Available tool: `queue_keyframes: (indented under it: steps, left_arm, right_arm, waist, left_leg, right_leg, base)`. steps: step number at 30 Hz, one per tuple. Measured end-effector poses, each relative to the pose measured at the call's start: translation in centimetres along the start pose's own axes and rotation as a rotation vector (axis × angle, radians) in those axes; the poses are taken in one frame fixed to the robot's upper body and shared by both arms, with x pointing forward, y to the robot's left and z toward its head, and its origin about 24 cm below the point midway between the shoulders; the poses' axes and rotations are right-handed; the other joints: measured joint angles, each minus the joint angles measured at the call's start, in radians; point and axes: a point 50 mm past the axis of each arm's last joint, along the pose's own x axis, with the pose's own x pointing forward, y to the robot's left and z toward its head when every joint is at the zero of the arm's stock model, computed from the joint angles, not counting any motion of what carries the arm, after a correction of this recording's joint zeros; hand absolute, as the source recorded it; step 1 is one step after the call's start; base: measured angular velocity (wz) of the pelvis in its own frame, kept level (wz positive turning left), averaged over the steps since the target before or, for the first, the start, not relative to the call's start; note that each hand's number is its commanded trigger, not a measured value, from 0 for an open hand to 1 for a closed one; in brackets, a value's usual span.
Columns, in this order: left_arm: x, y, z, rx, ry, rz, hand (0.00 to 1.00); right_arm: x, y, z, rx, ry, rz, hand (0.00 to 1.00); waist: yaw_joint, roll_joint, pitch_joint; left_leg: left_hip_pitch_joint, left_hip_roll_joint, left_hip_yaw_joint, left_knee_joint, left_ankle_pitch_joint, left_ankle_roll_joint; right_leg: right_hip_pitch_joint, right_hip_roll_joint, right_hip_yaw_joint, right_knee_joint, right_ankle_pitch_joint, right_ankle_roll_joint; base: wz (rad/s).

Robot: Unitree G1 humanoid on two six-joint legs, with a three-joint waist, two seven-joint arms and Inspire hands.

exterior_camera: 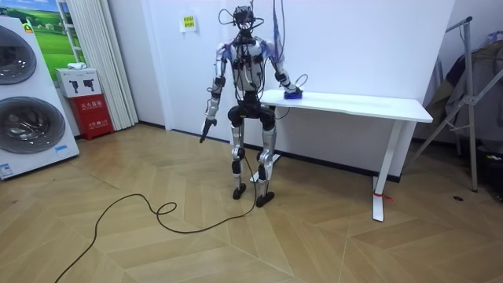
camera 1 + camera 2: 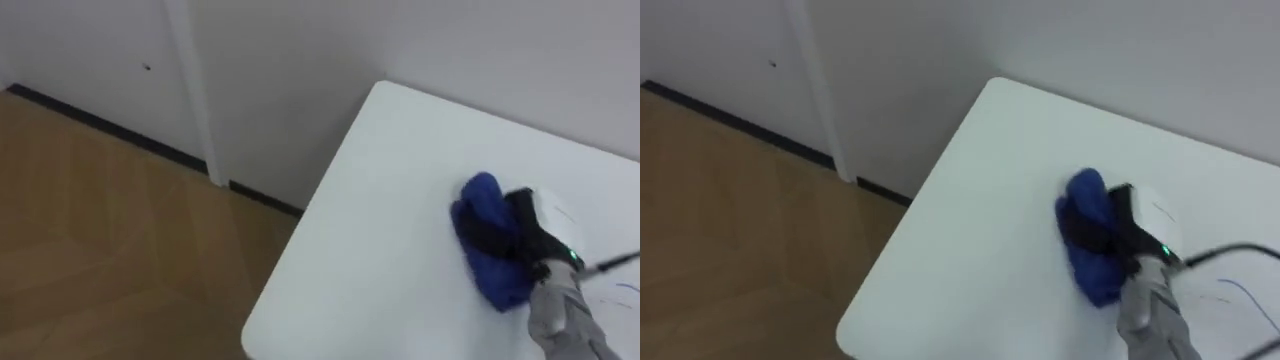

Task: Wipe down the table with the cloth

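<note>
Though faint blue marks (image 2: 625,290) lie on the white table (image 2: 380,200) beside the near arm, the right hand (image 2: 525,232) presses the blue cloth (image 2: 480,205) down near the table's end, fingers curled over it. Wiping seems midway, with those marks and the far corner probably still to do. The left hand (image 1: 206,130) hangs at the robot's side.

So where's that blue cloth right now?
The blue cloth lies on the white table, near the end where the robot stands, under its right hand.
</note>
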Motion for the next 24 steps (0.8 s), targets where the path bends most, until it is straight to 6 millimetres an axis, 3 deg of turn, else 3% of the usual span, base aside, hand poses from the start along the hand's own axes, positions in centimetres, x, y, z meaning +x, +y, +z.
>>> queue_keyframes:
  steps: [3, 5, 7, 9, 11, 13, 14, 15, 16, 17, 18, 19, 20, 21, 22, 23, 24]
  left_arm:
    - [0.0, 0.4, 0.8, -0.016, -0.046, 0.014, 0.0]
    - [0.0, 0.3, 1.3, -0.015, -0.064, 0.012, 0.0]
    - [0.0, 0.0, 2.0, 0.001, -0.082, 0.004, 0.0]
    - [-0.1, -0.9, 3.2, 0.042, -0.12, -0.017, 0.0]
    - [-0.1, -1.7, 3.9, 0.081, -0.135, -0.039, 0.0]
    - [-0.2, -2.5, 5.2, 0.121, -0.16, -0.062, 0.0]
    - [-0.1, -2.8, 5.7, 0.137, -0.16, -0.071, 0.0]
    - [0.0, -2.9, 6.6, 0.147, -0.178, -0.074, 0.0]
    - [0.0, -2.8, 7.2, 0.147, -0.195, -0.074, 0.0]
    - [-0.1, -2.7, 8.3, 0.149, -0.238, -0.071, 0.0]
    - [-0.1, -2.3, 9.0, 0.148, -0.271, -0.064, 0.0]
    - [-0.1, -2.1, 9.3, 0.148, -0.282, -0.057, 0.0]
    - [0.0, -1.3, 10.0, 0.15, -0.296, -0.038, 0.0]
    - [0.2, -0.7, 9.8, 0.156, -0.291, -0.023, 0.0]
    - [0.4, 0.6, 9.6, 0.161, -0.281, 0.005, 0.0]
    - [0.5, 1.0, 9.6, 0.165, -0.278, 0.014, 0.0]
    - [0.7, 2.0, 9.2, 0.156, -0.259, 0.035, 0.0]
  right_arm:
    - [-1.4, -0.5, -3.8, 0.003, 0.135, -0.028, 1.0]
    - [-1.8, -0.7, -4.7, -0.003, 0.162, -0.035, 1.0]
    - [-1.7, -0.8, -4.4, 0.004, 0.159, -0.047, 1.0]
    - [-1.1, -0.4, -2.7, -0.005, 0.157, -0.048, 1.0]
    - [-0.5, 0.3, -0.7, -0.034, 0.127, -0.031, 1.0]
    - [0.5, 1.1, 3.1, -0.072, 0.035, 0.017, 1.0]
    - [0.9, 2.1, 6.6, -0.115, -0.068, 0.059, 1.0]
    - [1.1, 2.8, 9.9, -0.162, -0.175, 0.096, 1.0]
    - [1.0, 3.3, 11.5, -0.182, -0.228, 0.117, 1.0]
    - [0.9, 3.8, 14.3, -0.216, -0.318, 0.139, 1.0]
    - [1.0, 3.8, 16.6, -0.239, -0.402, 0.146, 1.0]
    - [1.1, 3.7, 17.5, -0.244, -0.434, 0.14, 1.0]
    - [1.6, 3.2, 18.7, -0.247, -0.465, 0.124, 1.0]
    - [2.2, 2.7, 19.3, -0.25, -0.465, 0.109, 1.0]
    - [2.9, 2.3, 18.4, -0.242, -0.427, 0.105, 1.0]
    - [3.2, 2.0, 17.6, -0.232, -0.405, 0.101, 1.0]
    - [3.4, 1.7, 15.9, -0.172, -0.357, 0.098, 1.0]
  waist:
    - [-0.022, 0.0, -0.0036]
    - [-0.036, 0.001, -0.0044]
    - [-0.04, 0.004, -0.0047]
    - [-0.027, 0.016, -0.0081]
    - [0.011, 0.029, -0.0019]
    - [0.059, 0.044, 0.0072]
    - [0.092, 0.052, 0.0146]
    - [0.125, 0.055, 0.0245]
    - [0.143, 0.051, 0.0277]
    - [0.187, 0.048, 0.0346]
    - [0.235, 0.05, 0.0382]
    - [0.251, 0.05, 0.0387]
    - [0.264, 0.044, 0.0371]
    - [0.266, 0.033, 0.0346]
    - [0.263, 0.03, 0.0336]
    - [0.262, 0.023, 0.0304]
    - [0.258, 0.022, 0.0308]
  left_leg:
    - [0.025, 0.001, 0.005, 0.013, -0.023, 0.003]
    - [0.025, 0.002, 0.013, 0.031, -0.036, 0.005]
    - [0.024, 0.005, 0.026, 0.038, -0.039, 0.006]
    - [0.025, 0.015, 0.051, 0.048, -0.042, 0.003]
    - [0.024, 0.03, 0.081, 0.059, -0.045, -0.001]
    - [0.019, 0.055, 0.131, 0.076, -0.053, -0.007]
    - [0.012, 0.073, 0.156, 0.088, -0.057, -0.011]
    - [0.002, 0.088, 0.166, 0.11, -0.061, -0.018]
    - [-0.007, 0.094, 0.176, 0.124, -0.064, -0.021]
    - [-0.027, 0.104, 0.183, 0.149, -0.074, -0.031]
    - [-0.054, 0.12, 0.169, 0.181, -0.086, -0.047]
    - [-0.074, 0.126, 0.153, 0.196, -0.09, -0.054]
    - [-0.116, 0.143, 0.108, 0.222, -0.092, -0.07]
    - [-0.152, 0.159, 0.064, 0.232, -0.084, -0.095]
    - [-0.178, 0.187, 0.013, 0.237, -0.075, -0.125]
    - [-0.184, 0.202, -0.012, 0.234, -0.07, -0.142]
    - [-0.184, 0.237, -0.042, 0.224, -0.063, -0.178]
  right_leg:
    - [0.032, 0.0, 0.006, 0.001, 0.0, 0.001]
    - [0.036, 0.0, 0.007, 0.003, -0.001, 0.002]
    - [0.033, -0.001, 0.009, 0.004, 0.001, 0.005]
    - [0.019, 0.0, 0.01, 0.025, 0.001, 0.005]
    - [-0.003, 0.001, 0.01, 0.062, 0.0, 0.003]
    - [-0.06, -0.01, 0.0, 0.145, -0.007, -0.007]
    - [-0.111, -0.022, -0.007, 0.227, -0.015, -0.008]
    - [-0.166, -0.048, -0.006, 0.336, -0.038, 0.002]
    - [-0.193, -0.076, -0.006, 0.393, -0.056, 0.003]
    - [-0.234, -0.149, -0.006, 0.477, -0.092, 0.003]
    - [-0.26, -0.218, -0.005, 0.489, -0.103, 0.01]
    - [-0.264, -0.25, -0.008, 0.48, -0.1, 0.015]
    - [-0.261, -0.302, -0.013, 0.429, -0.086, 0.023]
    - [-0.254, -0.334, -0.015, 0.36, -0.05, 0.033]
    - [-0.224, -0.339, -0.024, 0.268, -0.001, 0.042]
    - [-0.204, -0.338, -0.037, 0.225, 0.028, 0.043]
    - [-0.181, -0.325, -0.054, 0.161, 0.074, 0.048]
  base:
    - [-0.18]
    - [-0.2]
    - [-0.21]
    - [-0.32]
    - [-0.57]
    - [-0.79]
    - [-0.65]
    - [-0.43]
    - [-0.13]
    - [0.05]
    - [0.14]
    - [0.51]
    - [0.83]
    - [1.11]
    - [0.96]
    - [0.87]
    - [0.57]
